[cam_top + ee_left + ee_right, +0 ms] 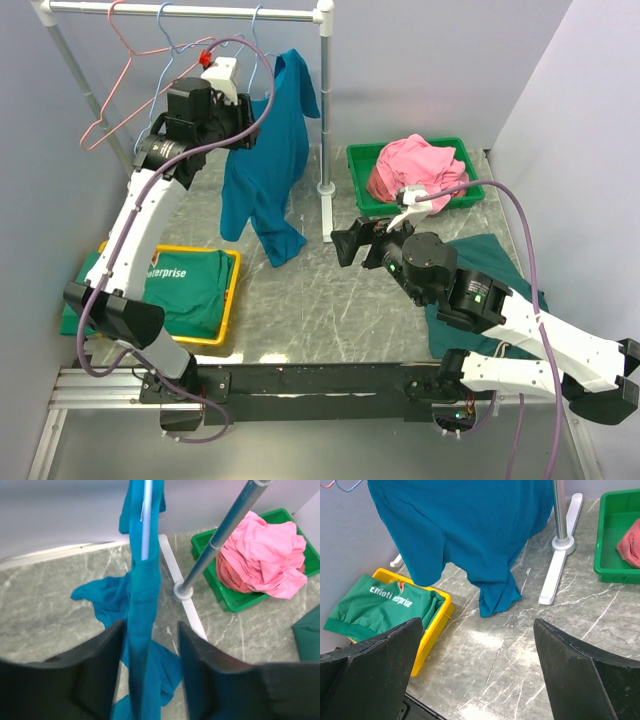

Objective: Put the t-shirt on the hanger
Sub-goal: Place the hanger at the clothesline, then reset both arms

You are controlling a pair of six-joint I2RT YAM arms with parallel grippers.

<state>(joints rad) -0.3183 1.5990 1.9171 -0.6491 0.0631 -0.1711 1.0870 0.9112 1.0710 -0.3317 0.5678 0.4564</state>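
The teal-blue t-shirt (265,150) hangs from the rack on the thin light-blue hanger (262,62), its lower end bunched on the table (497,600). In the left wrist view the hanger wire (146,525) shows inside the cloth (145,595). My left gripper (150,630) is up by the shirt's shoulder with its jaws apart around a hanging fold; a gap shows beside the right finger (200,655). My right gripper (348,245) hovers high over the table in front of the shirt, wide open (477,625) with nothing between its fingers.
The rack's rail (190,12) also carries a pink-red hanger (115,90); its post (325,120) stands on a white foot (557,575). A green bin (356,175) holds a pink garment (415,170). A yellow tray (232,295) holds a dark green shirt (185,290). Another green cloth (490,255) lies under the right arm.
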